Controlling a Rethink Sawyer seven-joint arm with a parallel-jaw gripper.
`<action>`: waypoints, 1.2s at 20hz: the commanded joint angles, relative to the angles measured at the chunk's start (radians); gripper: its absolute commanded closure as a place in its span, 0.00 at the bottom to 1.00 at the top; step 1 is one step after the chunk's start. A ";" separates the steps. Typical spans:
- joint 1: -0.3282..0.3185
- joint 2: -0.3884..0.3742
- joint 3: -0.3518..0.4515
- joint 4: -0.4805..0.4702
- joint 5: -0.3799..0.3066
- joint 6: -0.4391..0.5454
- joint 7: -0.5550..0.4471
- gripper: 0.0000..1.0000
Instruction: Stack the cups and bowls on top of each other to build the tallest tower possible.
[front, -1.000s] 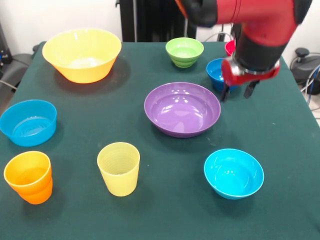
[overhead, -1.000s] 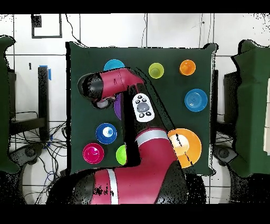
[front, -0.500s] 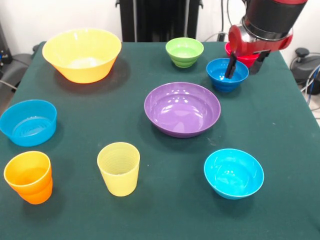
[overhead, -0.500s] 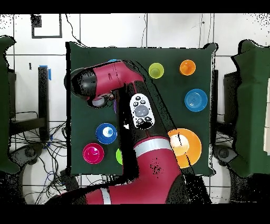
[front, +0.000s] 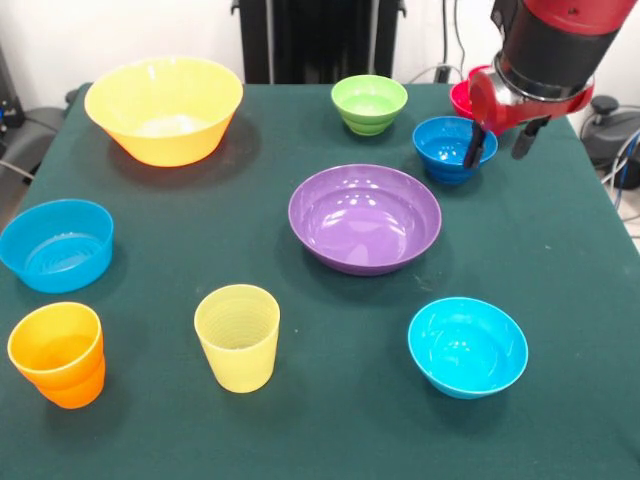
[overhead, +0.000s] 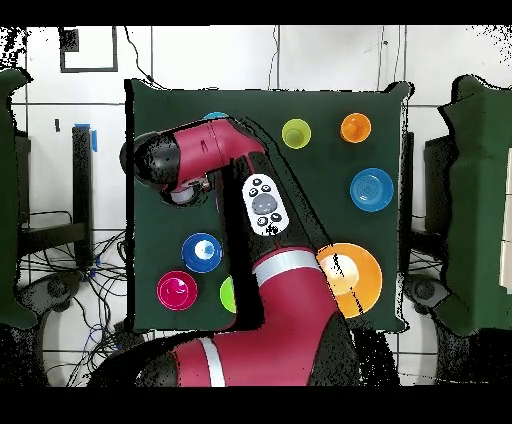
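The surface (front: 560, 260) carries the bowls and cups, all unstacked. The end effector (front: 497, 146) is spread and empty, one finger (front: 473, 148) seen against the blue bowl (front: 452, 147), beside the red bowl (front: 463, 98).

The arm (overhead: 265, 310) is glossy red with black joints — thick rounded links, the widest of them marked by a pale stripe near the base in the overhead view. On the forearm sits an oval white control pad (overhead: 263, 205) with dark round buttons. The wrist is a black cylinder closed by a red flange ring, seen in the front view. Under that ring hangs the hand (front: 499, 145) — two slim dark fingers (front: 474, 147), set apart.
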 joint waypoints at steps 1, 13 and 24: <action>-0.054 0.119 0.096 -0.022 -0.072 0.009 -0.321 0.00; -0.100 0.130 0.124 -0.032 -0.117 0.024 -0.332 0.00; -0.124 0.073 0.145 0.077 -0.120 -0.002 -0.262 0.00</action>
